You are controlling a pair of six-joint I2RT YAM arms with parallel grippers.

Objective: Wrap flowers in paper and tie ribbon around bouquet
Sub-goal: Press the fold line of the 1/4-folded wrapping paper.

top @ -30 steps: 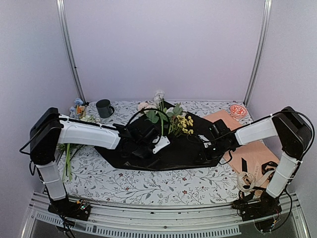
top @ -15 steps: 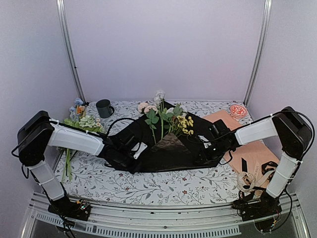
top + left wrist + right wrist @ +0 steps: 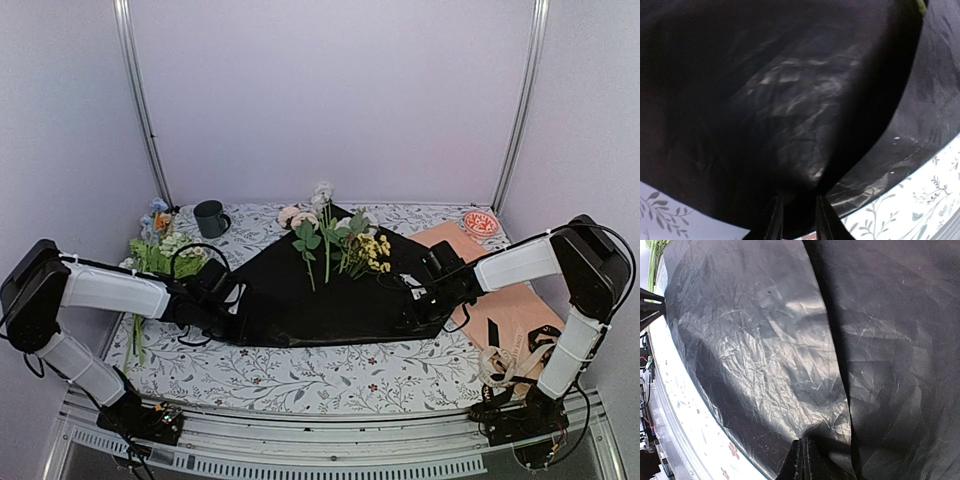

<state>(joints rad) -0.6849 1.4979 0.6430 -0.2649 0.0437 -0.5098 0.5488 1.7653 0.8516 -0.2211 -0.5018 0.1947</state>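
Observation:
The black paper lies on the table with its front part folded over, crinkled and glossy in both wrist views. The flowers rest on its far part, green stems toward me and pale blooms at the back. My left gripper is low at the sheet's left end. Its fingers stand a little apart with a puckered fold of paper between them. My right gripper sits at the sheet's right part, its jaws pinched together on a tented bit of paper. The cream ribbon lies bunched at the near right.
A peach sheet with a black ribbon on it lies right of the paper. A dark cup and a mixed flower bunch are at the far left. A red dish sits at the far right.
My left gripper has swung from over the stems back to the left, drawing the folded flap with it, so the flap now lies lower. The right arm has not moved.

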